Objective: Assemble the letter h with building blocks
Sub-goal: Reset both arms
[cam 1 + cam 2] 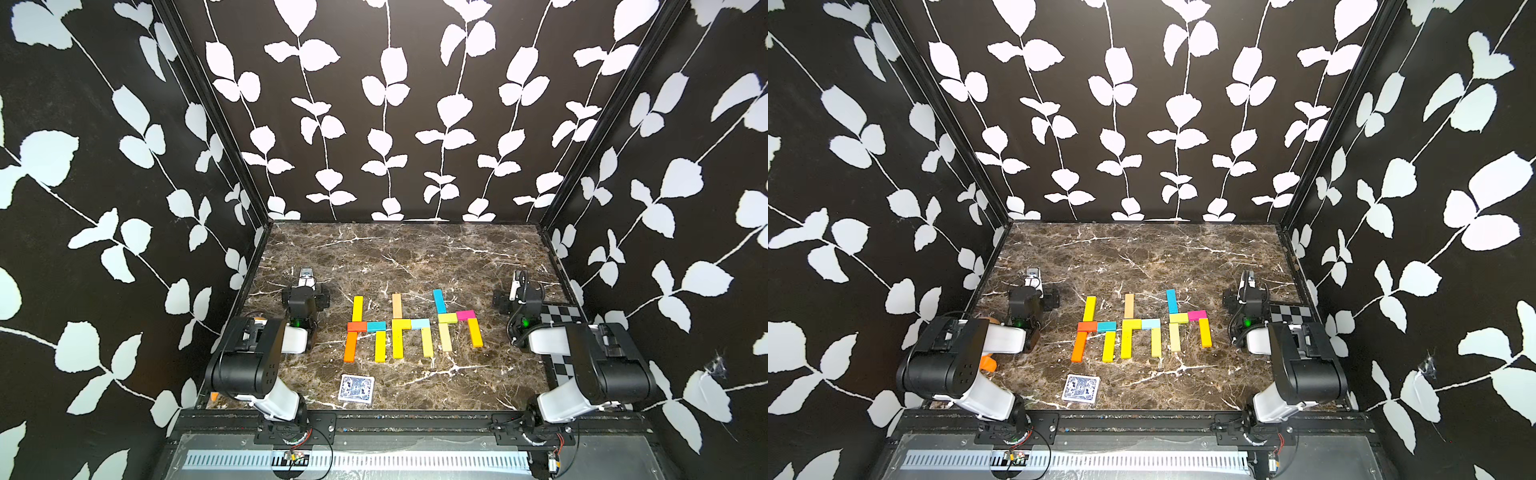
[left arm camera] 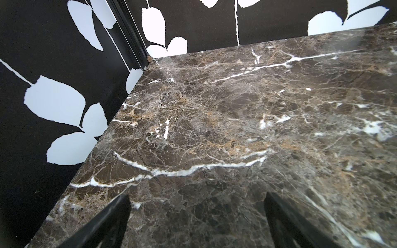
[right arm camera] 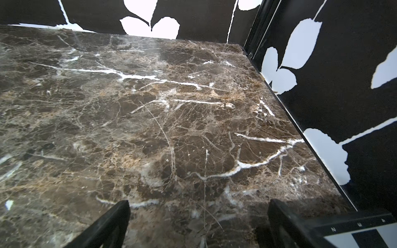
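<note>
Black fingertips (image 2: 120, 208) of the left gripper (image 2: 196, 206) stand wide apart with only bare marble between them. The right gripper (image 3: 198, 212) is spread the same way and holds nothing. These wrist views take in the table (image 2: 236, 107) and the leaf-patterned walls (image 2: 32, 43). Only the top views show the building blocks (image 1: 419, 323). They lie flat mid-table between the left arm (image 1: 249, 357) and the right arm (image 1: 602, 361), well apart from either gripper. They form three h-shapes side by side, about five bricks each, in yellow, orange, red, teal, tan, light blue and pink. One blue-patterned card deck (image 1: 356, 388) lies nearer the front edge. One checkered board (image 1: 561, 313) sits beside the right arm, and its corner also shows in the right wrist view. An orange object (image 1: 988, 363) appears in a top view, mostly hidden behind the left arm.
</note>
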### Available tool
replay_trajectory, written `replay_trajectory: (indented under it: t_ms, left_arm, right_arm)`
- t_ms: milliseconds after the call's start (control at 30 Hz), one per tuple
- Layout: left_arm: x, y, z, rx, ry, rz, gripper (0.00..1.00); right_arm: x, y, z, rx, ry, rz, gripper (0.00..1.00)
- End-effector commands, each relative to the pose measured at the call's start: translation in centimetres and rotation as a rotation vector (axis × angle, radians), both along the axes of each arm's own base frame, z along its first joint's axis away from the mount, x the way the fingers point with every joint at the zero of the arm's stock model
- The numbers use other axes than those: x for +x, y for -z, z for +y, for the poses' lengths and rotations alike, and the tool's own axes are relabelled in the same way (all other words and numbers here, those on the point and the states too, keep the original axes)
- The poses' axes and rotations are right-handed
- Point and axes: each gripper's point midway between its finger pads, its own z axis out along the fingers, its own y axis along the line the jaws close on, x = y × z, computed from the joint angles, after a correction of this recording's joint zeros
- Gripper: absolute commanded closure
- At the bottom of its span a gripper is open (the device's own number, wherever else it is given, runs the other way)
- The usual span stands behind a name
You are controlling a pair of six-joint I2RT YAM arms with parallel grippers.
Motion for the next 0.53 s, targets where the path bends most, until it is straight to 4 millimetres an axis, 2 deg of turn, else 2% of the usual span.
replay_trajectory:
  t_ms: [0, 500]
  left_arm:
    - [0.37, -1.31, 0.11, -0.009, -0.004, -0.037, 0.01]
    - [0.38, -1.23, 0.11, -0.008, -0.003, -0.032, 0.01]
  right_arm:
    - [0.77, -1.97, 0.13, 0.003, -0.008, -0.074, 0.01]
    - [0.75, -1.96, 0.1, 0.002, -0.006, -0.073, 0.01]
